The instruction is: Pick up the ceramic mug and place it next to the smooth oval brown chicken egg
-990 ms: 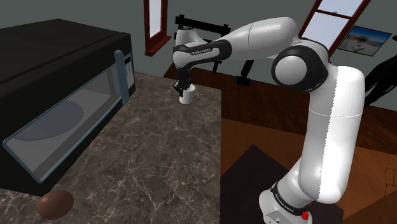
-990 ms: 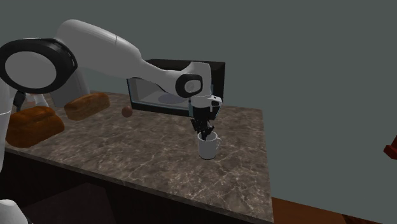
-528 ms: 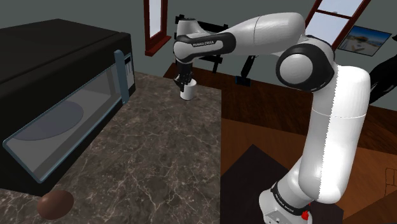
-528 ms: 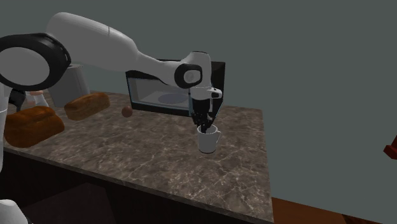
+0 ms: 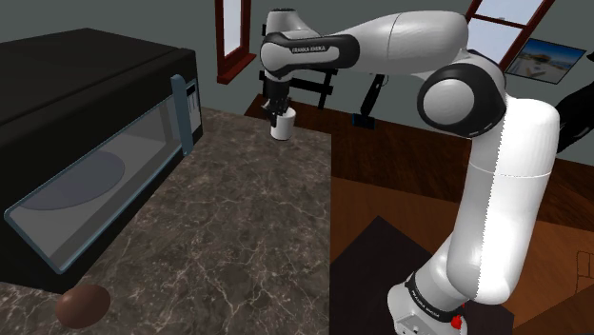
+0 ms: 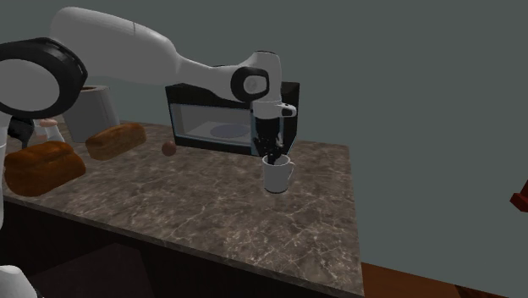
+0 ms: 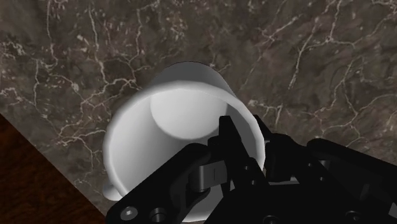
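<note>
White mug (image 6: 277,178) under tool (image 6: 272,159), rim pinched — above marble counter (image 6: 211,203)

A black microwave (image 5: 86,124) (glass-fronted) stands on the veined counter (image 5: 238,247), two brown loaves (image 6: 42,165) nearby

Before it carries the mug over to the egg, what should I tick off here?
1. Grip: gripper shut on the mug wall, one finger inside, one outside: ok.
2. Lift: mug higher than a second ago in both exterior views: ok.
3. Mug upright in the second exterior view: ok.
4. Target: egg lies on the countertop by the microwave, far from the mug: ok.
5. Route: bare countertop between mug and egg: ok.
6. Grip firm enough for the carry: cannot tell.
</note>
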